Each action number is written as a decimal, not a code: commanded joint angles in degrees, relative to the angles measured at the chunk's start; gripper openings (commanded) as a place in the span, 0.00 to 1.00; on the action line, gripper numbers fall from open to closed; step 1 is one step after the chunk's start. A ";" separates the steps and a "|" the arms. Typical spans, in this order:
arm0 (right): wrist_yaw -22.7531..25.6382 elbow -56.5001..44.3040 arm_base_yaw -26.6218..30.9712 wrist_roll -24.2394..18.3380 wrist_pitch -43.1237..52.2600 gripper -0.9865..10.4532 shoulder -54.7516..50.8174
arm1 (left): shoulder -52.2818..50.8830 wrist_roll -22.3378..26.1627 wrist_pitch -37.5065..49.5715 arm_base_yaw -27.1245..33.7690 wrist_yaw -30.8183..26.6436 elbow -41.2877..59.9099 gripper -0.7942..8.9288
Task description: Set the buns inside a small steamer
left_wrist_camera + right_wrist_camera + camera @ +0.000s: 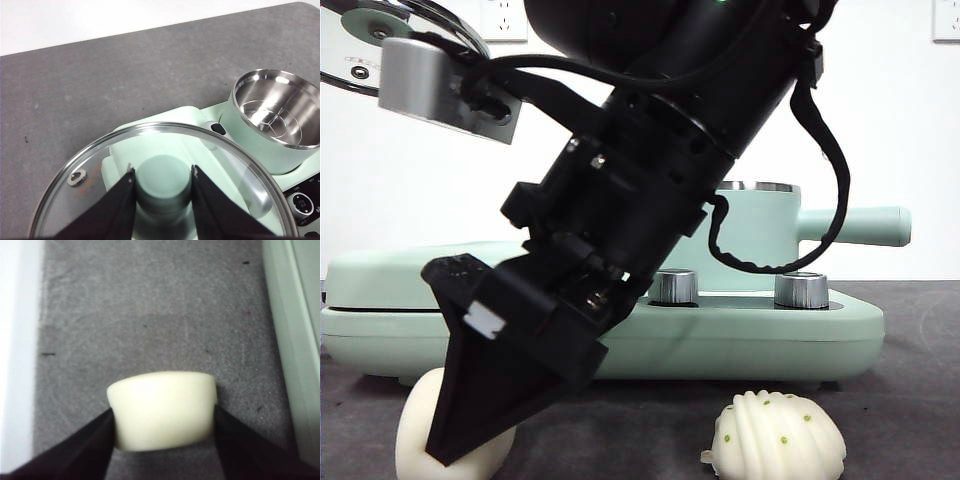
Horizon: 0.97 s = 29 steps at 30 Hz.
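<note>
While the right gripper (162, 415) closes its black jaws on the smooth cream block bun (162, 410) down on the grey table (150, 315), the left gripper (162, 175) holds the glass lid (90, 165) by its green knob (162, 182) aloft. Neither bun is in yet: the ribbed green-specked bun (778, 435) lies on the table, and the mint-green steamer pot (272, 117) stands open, empty.

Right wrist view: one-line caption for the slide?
Right gripper jaws flank the smooth cream bun on the grey table.
</note>
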<state>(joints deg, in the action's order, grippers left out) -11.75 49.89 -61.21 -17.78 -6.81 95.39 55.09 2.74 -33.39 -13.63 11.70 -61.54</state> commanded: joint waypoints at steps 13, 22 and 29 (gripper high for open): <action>2.84 6.34 1.16 19.32 -17.94 0.30 -15.69 | 0.04 -0.39 1.68 -0.09 0.09 -0.87 0.10; 3.87 21.51 10.29 29.35 -42.88 0.30 -21.31 | 0.04 -0.44 1.68 -0.09 0.09 -0.87 0.10; 3.85 31.36 20.33 27.34 -47.23 0.29 -17.29 | 0.04 -0.44 1.66 -0.09 0.09 -0.87 0.10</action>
<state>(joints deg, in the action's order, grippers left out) -7.92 79.85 -41.21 10.26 -54.17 76.58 55.09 2.72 -33.39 -13.63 11.70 -61.54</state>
